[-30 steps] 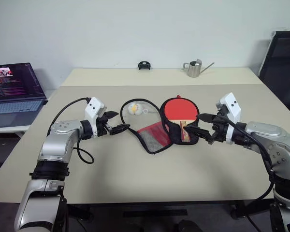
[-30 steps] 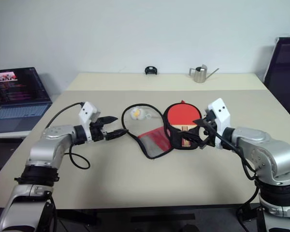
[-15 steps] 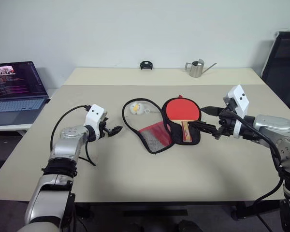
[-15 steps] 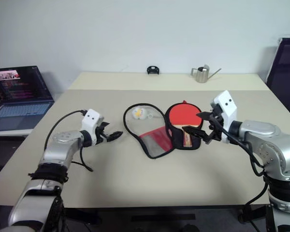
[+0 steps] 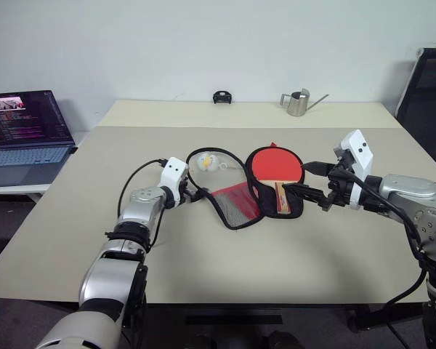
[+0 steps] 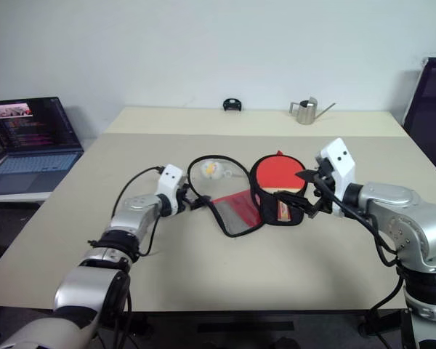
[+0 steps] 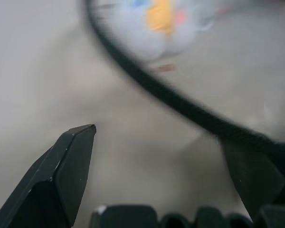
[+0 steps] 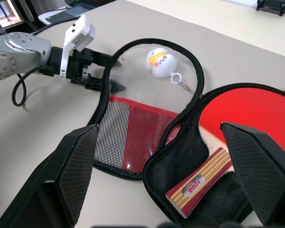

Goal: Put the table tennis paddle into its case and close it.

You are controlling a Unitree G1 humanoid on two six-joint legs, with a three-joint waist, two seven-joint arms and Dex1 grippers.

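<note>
In the middle of the counter (image 5: 203, 254) lies the case (image 5: 236, 196), unzipped and spread open, its red mesh flap on the left and its black half on the right. The paddle (image 5: 275, 169) rests in the black half, red face toward the far edge and striped handle pointing to the near edge, the flap not folded over it. Inside the case's zipper loop, at the far left, sits a small white toy (image 8: 160, 62) with a key ring. The left gripper (image 8: 106, 72) is at the case's left edge, fingers apart under the black zipper rim, not clamped on it. The right gripper (image 5: 304, 182) hovers just right of the case, fingers wide apart and holding nothing. Far behind the case stand a metal watering can (image 5: 296, 102) and a small black object (image 5: 220, 97). A laptop (image 5: 22, 134) sits well left of the case, off the counter.
</note>
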